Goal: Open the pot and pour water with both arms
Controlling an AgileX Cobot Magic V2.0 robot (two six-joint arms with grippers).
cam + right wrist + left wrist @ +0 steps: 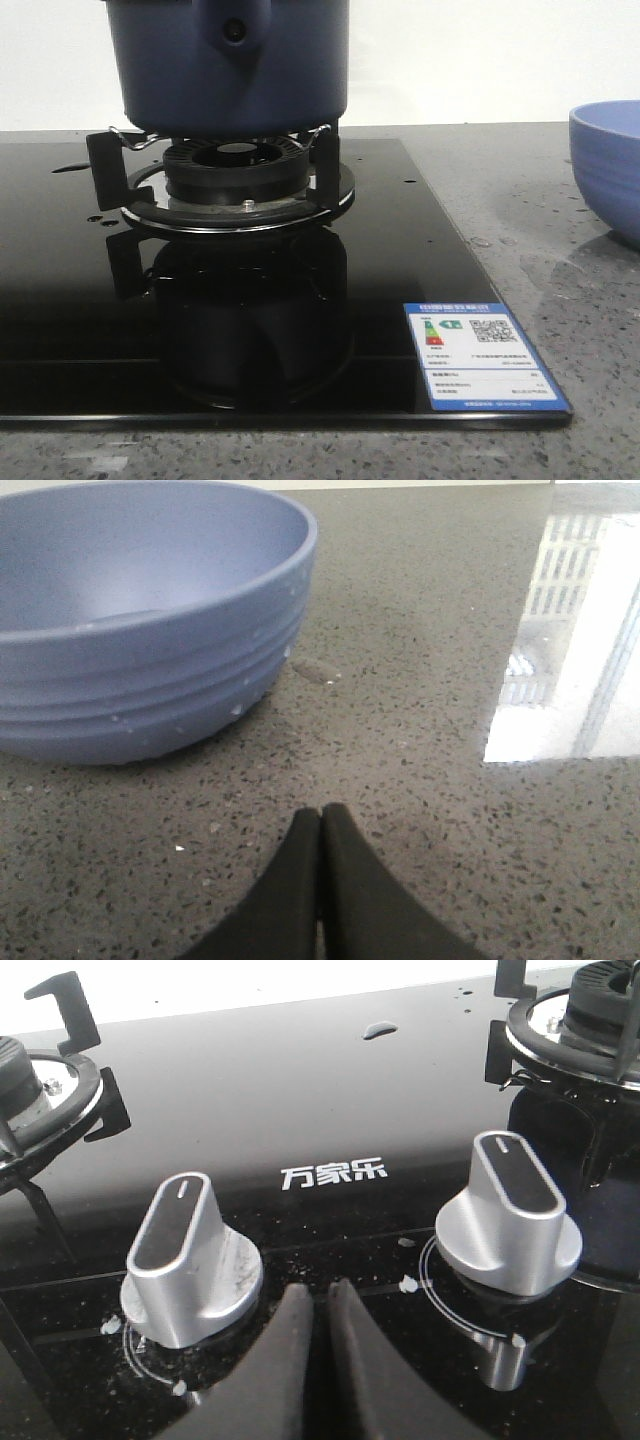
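Ahead of me, the pot (228,65) sits on the burner grate (232,175) of the black glass cooktop (60,300), its handle stub facing me. A blue bowl (608,165) stands far right on the grey counter (540,220). Small drops of water (95,218) glisten on the glass left of the burner.

At my left wrist, my left claw (318,1300) is pressed together, empty, above the glass between two silver knobs (188,1260).

At my right wrist, my right claw (321,825) is pinched closed on nothing, low over the counter, near the bowl.
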